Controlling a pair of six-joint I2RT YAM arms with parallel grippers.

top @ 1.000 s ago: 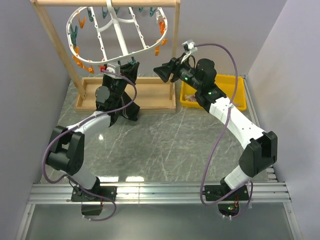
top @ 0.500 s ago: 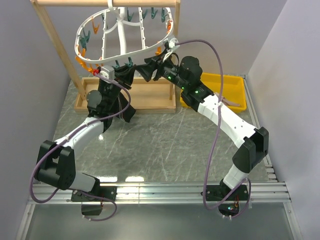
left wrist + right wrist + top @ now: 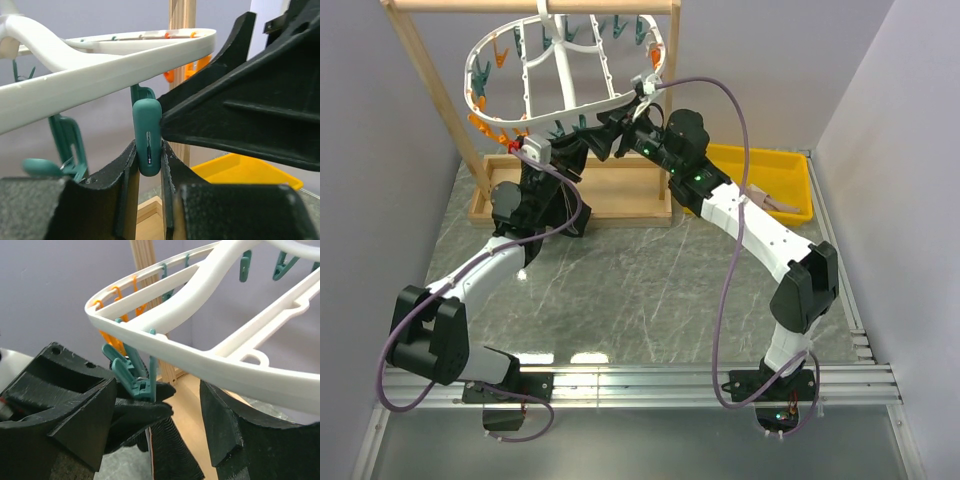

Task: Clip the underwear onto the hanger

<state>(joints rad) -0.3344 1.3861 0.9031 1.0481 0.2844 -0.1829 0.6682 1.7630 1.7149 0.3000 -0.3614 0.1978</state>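
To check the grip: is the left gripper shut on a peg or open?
Shut: the left gripper fingers press both sides of the teal peg under the hanger rim. Peg's mouth: cannot tell.

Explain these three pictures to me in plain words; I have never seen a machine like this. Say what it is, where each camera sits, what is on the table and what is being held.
This is a robot with a left arm and a right arm, bolted at the near edge of a table. One picture looks down from above; the other two come from a camera on each wrist. On the table stand a wooden frame, with a white hanger hung from it, and a yellow tray holding a pinkish cloth. The left pincer is shut on a teal peg under the hanger's rim. The right pincer stands open close beside it. The black ribbed cloth just below the peg looks like the underwear; what holds it I cannot tell.
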